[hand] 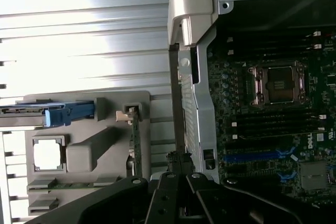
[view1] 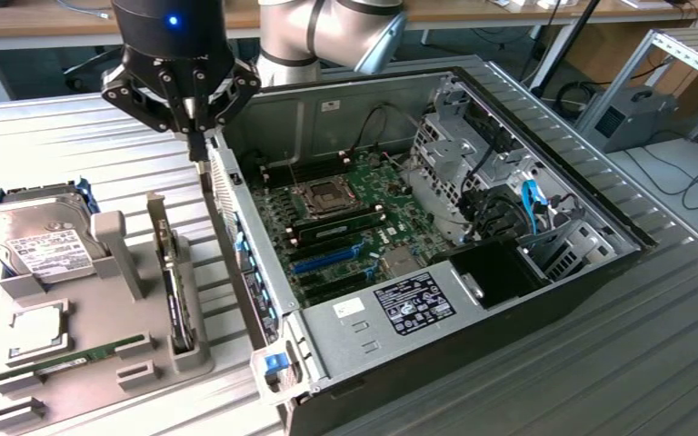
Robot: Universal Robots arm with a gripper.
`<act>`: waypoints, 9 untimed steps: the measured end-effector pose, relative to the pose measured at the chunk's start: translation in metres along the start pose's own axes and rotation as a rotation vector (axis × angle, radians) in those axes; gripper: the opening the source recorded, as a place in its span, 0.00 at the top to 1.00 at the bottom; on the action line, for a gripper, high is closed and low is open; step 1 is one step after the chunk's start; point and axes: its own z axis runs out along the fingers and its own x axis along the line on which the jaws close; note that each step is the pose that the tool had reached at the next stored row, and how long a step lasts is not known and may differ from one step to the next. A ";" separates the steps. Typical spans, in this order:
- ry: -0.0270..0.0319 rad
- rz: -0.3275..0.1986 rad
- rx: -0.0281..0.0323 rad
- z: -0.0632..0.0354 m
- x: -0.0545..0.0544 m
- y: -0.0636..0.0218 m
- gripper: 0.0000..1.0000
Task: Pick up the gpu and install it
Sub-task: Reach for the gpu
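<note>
The gpu (view1: 179,295) stands on edge in a slot of the grey holder (view1: 94,372) on the exterior view's left, its silver bracket sticking up. It appears as a thin dark strip (hand: 136,148) in the wrist view. My gripper (view1: 196,147) hangs shut with nothing in it, above the rear wall of the open computer case (view1: 446,300), well above and behind the gpu. From the wrist, the gripper (hand: 178,165) sits over that wall's edge. Inside the case lies the motherboard (view1: 349,218), with a blue slot (view1: 324,259) among the black ones.
A silver hard drive (view1: 34,241) in a blue frame, a processor chip (view1: 34,331) and a RAM stick (view1: 76,359) share the holder. The case's drive cage (view1: 458,154) and cables (view1: 531,200) stand on the exterior view's right. All rests on a ribbed metal table (view1: 592,381).
</note>
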 end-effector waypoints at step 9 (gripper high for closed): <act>0.0000 0.000 0.0000 0.0011 0.010 -0.0152 0.89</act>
